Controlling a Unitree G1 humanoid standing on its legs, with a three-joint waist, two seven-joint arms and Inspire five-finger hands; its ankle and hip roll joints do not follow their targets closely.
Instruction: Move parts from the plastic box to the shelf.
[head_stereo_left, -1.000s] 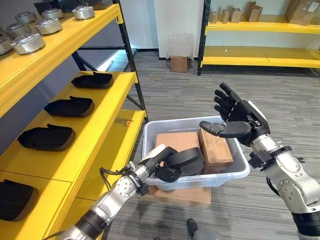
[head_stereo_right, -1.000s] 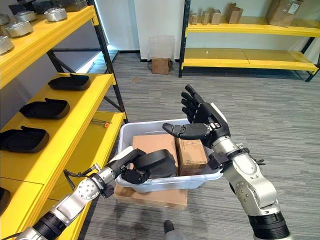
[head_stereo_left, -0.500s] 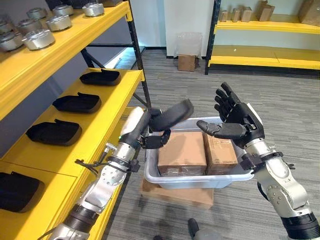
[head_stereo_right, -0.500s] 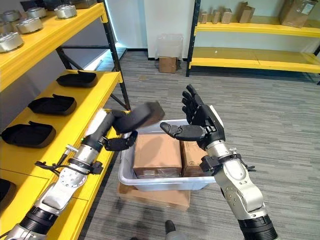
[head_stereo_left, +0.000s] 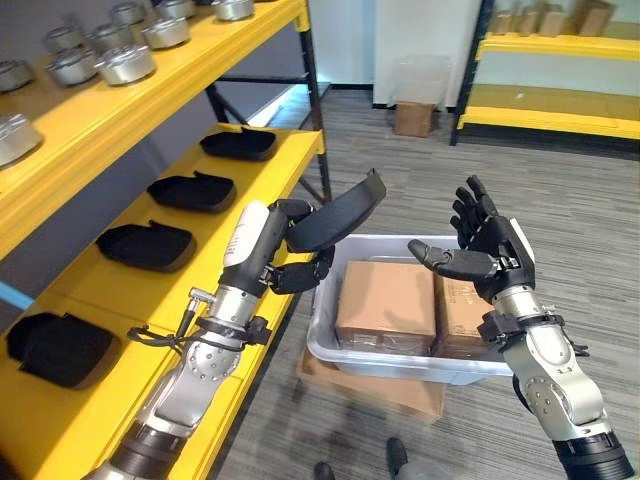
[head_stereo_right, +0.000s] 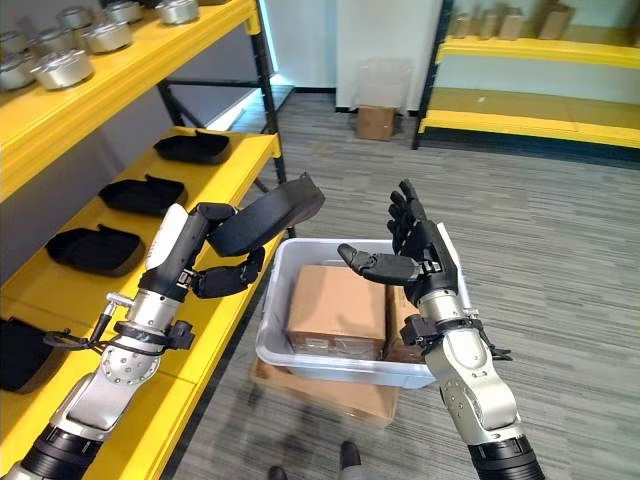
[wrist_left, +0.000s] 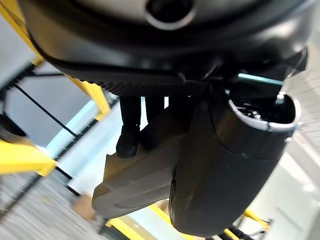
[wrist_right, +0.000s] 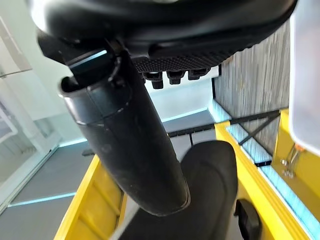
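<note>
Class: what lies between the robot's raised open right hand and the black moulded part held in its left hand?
Nothing at their height. Below, in the eye views, stands the grey plastic box with cardboard cartons, between the right hand and the black moulded part in the left hand.

black trays (head_stereo_left: 190, 192) lining the middle shelf (head_stereo_left: 262, 180), bare gaps between, upright post (head_stereo_left: 318, 130) beside

The right hand (wrist_right: 150, 30) filled the near edge, its thumb (wrist_right: 127, 145) jutting out straight and short fingertips (wrist_right: 175, 76) in a row beside it. Past the thumb lay a black part (wrist_right: 200, 200). A yellow shelf (wrist_right: 250, 165) ran alongside, with grey floor (wrist_right: 250, 75) and a pale plastic box wall (wrist_right: 306, 75) at the side
</note>
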